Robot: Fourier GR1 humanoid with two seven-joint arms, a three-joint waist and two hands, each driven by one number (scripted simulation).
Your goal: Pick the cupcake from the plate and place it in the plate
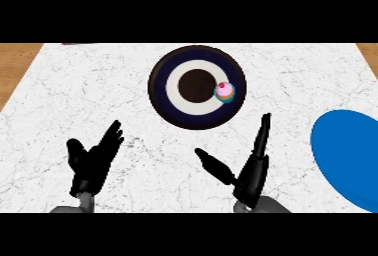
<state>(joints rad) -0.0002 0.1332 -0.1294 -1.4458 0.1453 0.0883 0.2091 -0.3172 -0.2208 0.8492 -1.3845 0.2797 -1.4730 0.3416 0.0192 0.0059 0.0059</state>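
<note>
A small cupcake with pink frosting and a red top sits on the right part of a dark ringed plate at the counter's middle back. A blue plate lies at the right edge, partly cut off by the view. My right hand is open, fingers straight and pointing up, thumb spread to the left; it is well below the dark plate and apart from the cupcake. At the lower left my left hand rests open with its fingers up.
The counter's white marbled top spreads around both plates. A wooden strip shows at the far left and at the far right corner. A small reddish object peeks in at the top left edge.
</note>
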